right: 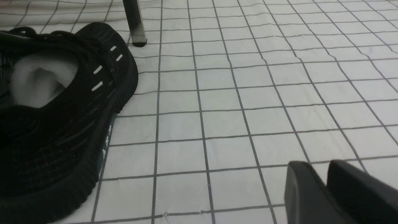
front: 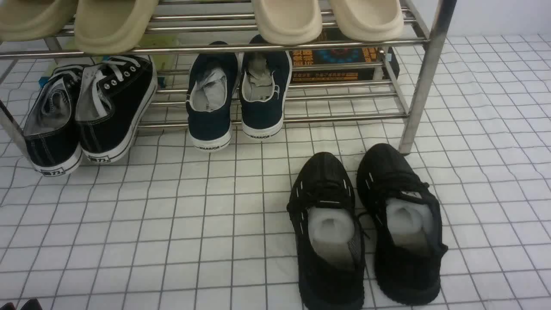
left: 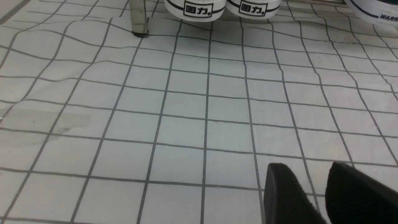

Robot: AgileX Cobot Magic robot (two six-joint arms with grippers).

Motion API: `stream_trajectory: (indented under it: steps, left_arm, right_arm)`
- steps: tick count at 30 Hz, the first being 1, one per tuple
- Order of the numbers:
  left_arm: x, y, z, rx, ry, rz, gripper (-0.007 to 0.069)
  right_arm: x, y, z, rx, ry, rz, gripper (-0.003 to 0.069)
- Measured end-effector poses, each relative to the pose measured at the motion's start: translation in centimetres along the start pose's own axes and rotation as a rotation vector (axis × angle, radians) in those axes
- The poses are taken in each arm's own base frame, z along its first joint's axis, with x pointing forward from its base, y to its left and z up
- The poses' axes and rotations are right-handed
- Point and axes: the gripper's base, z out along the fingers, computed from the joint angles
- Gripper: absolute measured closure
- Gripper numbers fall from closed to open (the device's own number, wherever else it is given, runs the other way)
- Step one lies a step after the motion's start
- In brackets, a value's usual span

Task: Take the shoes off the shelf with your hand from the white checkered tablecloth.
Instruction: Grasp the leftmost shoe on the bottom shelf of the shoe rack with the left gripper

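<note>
Front view: wrinkled white checkered tablecloth under shelf; left fingers, right fingers narrow, empty.

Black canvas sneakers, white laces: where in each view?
Front view: black canvas sneakers far left, at the shelf's bottom tier, heels toward the camera.
Left wrist view: only their white heel soles with logo patches, cut off by the frame edge.
Right wrist view: not in it; the black knit sneaker is another pair.
Shared landmark: the left front leg, beside the pair in front and left wrist views.
</note>
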Motion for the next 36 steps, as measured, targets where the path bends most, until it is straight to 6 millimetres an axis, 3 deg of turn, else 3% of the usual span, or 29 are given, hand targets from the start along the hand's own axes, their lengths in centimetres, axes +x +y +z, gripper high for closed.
stream_trajectory:
  steps: [31, 34, 35, 36]
  left_arm:
    - [0.0, 0.0, 0.0, 0.0, 0.0, 0.0, 0.0384]
    - [0.02, -0.15, 0.0, 0.017, 0.003, -0.072, 0.0384]
    - [0.02, -0.47, -0.01, 0.051, 0.008, -0.232, 0.0384]
    - [0.02, -0.47, -0.01, 0.051, 0.008, -0.241, 0.0384]
  right_arm:
    - [0.0, 0.0, 0.0, 0.0, 0.0, 0.0, 0.0497]
    - [0.0, 0.0, 0.0, 0.0, 0.0, 0.0, 0.0494]
    - [0.0, 0.0, 0.0, 0.0, 0.0, 0.0, 0.049]
    - [0.0, 0.0, 0.0, 0.0, 0.0, 0.0, 0.0489]
